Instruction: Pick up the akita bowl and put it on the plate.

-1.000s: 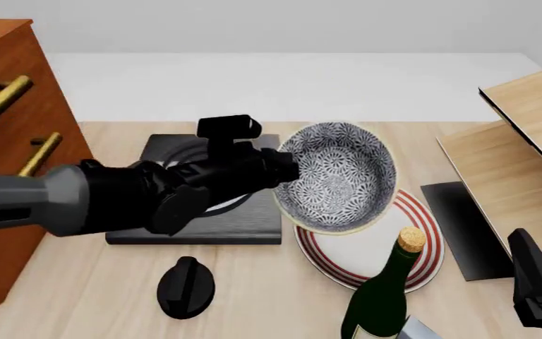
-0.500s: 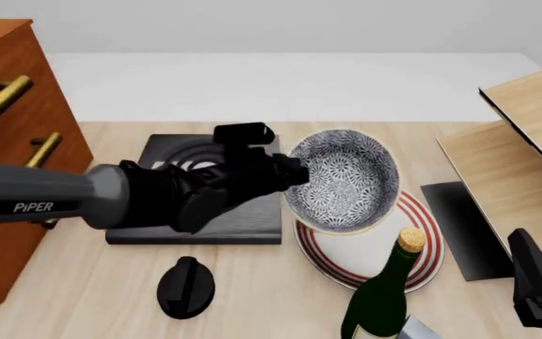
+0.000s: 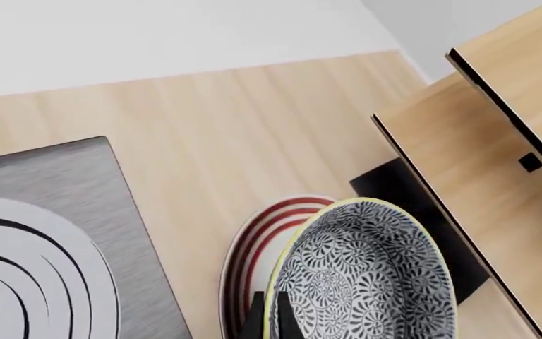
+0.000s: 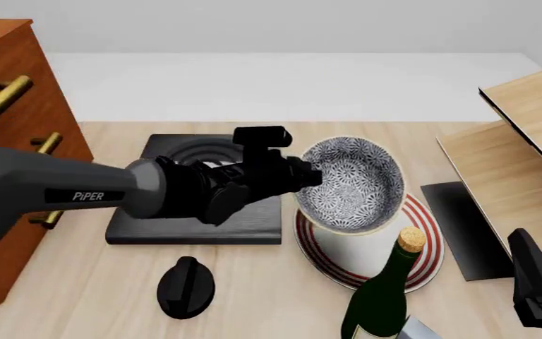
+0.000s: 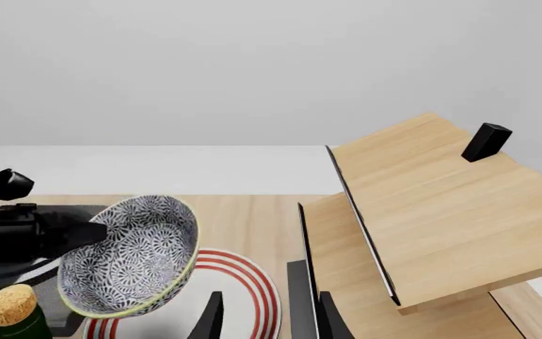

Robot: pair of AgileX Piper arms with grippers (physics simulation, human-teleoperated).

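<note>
While the akita bowl hangs tilted over the plate in the front view, the left gripper is clenched on its rim; level the bowl and lower it centred on the plate before letting go, minding the corked bottle beside the plate. The right gripper sits well off from the plate; I cannot tell its state.

In the left wrist view, no fingertips show at the rim.

The right wrist view shows the bowl's underside clear of the plate, though the gap's depth is unclear.
</note>
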